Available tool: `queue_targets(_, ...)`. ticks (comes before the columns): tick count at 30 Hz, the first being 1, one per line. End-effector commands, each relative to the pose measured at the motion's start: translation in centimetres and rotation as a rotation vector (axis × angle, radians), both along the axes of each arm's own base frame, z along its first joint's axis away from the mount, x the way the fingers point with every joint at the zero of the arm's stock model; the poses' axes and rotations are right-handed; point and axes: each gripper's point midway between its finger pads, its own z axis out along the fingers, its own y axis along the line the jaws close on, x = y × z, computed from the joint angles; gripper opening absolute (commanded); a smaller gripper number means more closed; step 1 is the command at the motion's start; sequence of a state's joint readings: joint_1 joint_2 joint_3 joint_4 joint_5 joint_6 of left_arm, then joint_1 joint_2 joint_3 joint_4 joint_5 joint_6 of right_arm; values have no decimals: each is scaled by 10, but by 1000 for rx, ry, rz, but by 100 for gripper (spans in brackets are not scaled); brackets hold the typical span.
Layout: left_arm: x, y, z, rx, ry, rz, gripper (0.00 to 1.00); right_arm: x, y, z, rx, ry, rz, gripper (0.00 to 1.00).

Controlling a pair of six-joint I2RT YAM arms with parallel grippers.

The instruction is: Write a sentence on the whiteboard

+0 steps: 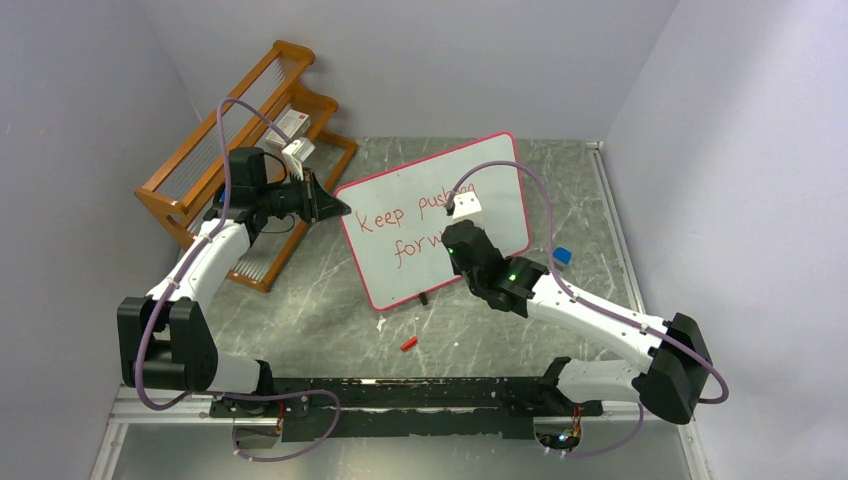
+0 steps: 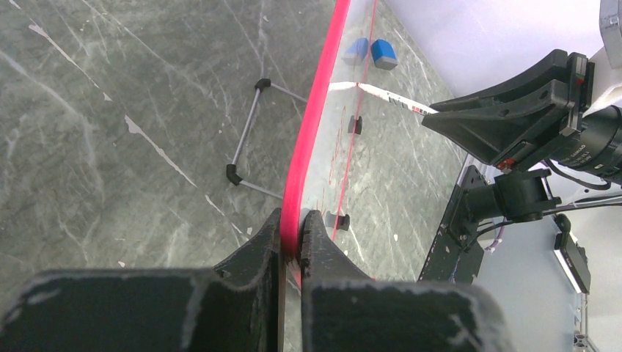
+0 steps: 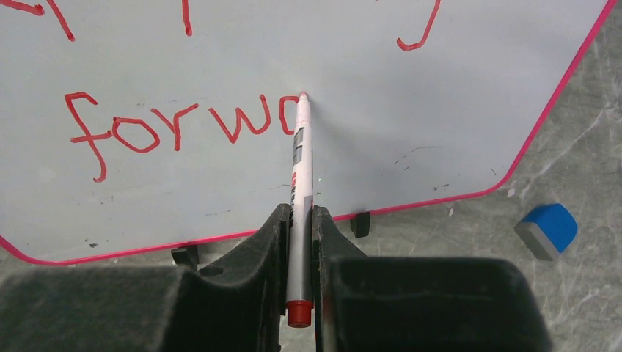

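The whiteboard (image 1: 425,205), white with a red-pink frame, stands tilted on the table. My left gripper (image 1: 338,208) is shut on its left edge; in the left wrist view the pink frame (image 2: 312,132) runs between the closed jaws of that left gripper (image 2: 292,220). My right gripper (image 3: 301,214) is shut on a white marker (image 3: 299,191) with a red end, its tip touching the whiteboard (image 3: 411,110). The sentence (image 3: 172,125) in red reads "forw" plus a partly drawn letter at the tip; the top view shows the sentence (image 1: 385,218) starting "Keep push", the rest partly hidden by the right arm.
A wooden rack (image 1: 240,140) with white items stands back left. A blue eraser (image 1: 561,256) lies right of the board, the same blue eraser (image 3: 546,229) showing in the right wrist view. A red marker cap (image 1: 408,343) lies on the marble table (image 1: 320,310) in front of the board.
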State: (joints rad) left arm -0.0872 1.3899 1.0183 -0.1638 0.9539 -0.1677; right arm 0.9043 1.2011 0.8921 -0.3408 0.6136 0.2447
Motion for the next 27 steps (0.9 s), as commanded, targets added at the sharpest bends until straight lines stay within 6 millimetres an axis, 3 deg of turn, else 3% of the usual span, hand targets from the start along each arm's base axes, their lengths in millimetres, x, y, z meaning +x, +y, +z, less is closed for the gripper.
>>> queue_targets(1,11,12,-45,155,10,61,5,5,1,12,32,-25,-11,0)
queue_targets(14,11,12,-45,156,13,62,5,-10,-10,-17,-1,63,-13,0)
queue_targets(27,11,13,-46,160,13,66,5,-9,-18,-20,-17,67,-42,0)
